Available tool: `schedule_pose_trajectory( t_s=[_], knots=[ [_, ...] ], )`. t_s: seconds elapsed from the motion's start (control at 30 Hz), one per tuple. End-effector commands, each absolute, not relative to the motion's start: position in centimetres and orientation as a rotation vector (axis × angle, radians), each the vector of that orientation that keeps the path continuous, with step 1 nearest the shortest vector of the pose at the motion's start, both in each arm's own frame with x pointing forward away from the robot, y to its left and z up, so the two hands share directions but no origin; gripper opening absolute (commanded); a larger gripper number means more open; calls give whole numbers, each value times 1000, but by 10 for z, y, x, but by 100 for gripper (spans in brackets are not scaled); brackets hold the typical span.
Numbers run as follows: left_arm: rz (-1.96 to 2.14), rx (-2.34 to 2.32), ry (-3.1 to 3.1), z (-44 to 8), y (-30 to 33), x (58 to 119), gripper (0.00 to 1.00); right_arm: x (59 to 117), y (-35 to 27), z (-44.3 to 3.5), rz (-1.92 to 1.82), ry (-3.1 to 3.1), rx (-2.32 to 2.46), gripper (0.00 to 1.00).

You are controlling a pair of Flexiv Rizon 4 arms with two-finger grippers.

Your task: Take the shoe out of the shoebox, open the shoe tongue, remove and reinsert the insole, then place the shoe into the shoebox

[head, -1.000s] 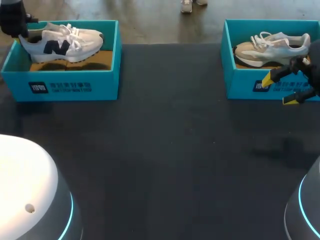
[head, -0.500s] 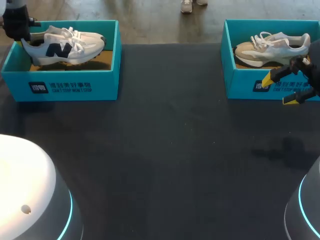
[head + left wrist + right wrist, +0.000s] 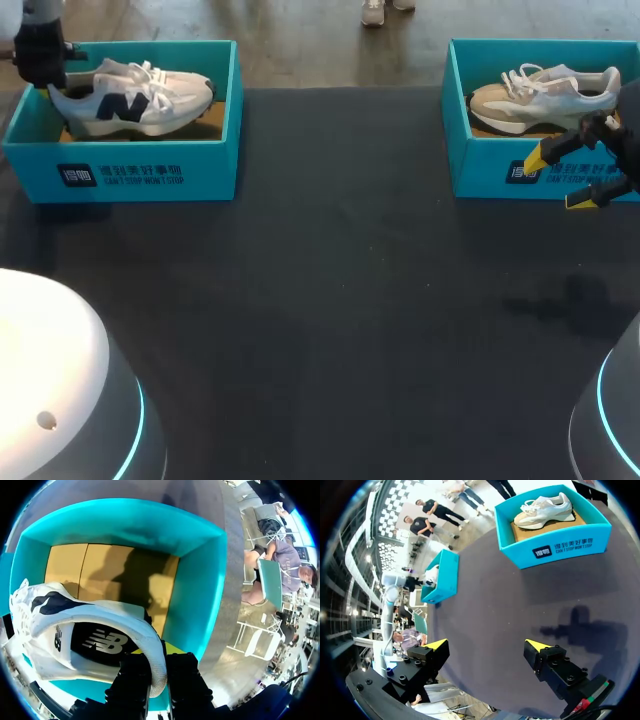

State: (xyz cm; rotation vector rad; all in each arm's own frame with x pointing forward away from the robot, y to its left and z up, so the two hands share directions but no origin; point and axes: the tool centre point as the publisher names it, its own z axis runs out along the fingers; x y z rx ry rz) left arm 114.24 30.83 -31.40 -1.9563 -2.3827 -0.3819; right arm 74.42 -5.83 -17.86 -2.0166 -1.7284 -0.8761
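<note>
Shoe (image 3: pixel 130 100) heel pinched in your left jaws, far-left corner box (image 3: pixel 215 150); toe points toward surface middle. Set the shoe down. Right jaws wide, empty, well apart.

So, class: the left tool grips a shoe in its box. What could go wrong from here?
1. The left tool pinches only the thin heel rim of the shoe, so it could slip out or swing.
2. The toe sits near the shoebox wall and might snag, dragging the box.
</note>
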Motion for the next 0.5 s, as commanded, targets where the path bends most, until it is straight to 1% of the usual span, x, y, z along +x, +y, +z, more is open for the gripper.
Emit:
schedule_pose_trajectory(
  t_s=[0.03,0.5],
  knots=[
    [-388,-1960,-2380,-316,310,1137,0,744,-58,-179,-873,-1728,-2021,100],
    [-368,-2003,-2354,-316,306,1108,0,744,-58,-179,-873,-1728,-2021,100]
  ],
)
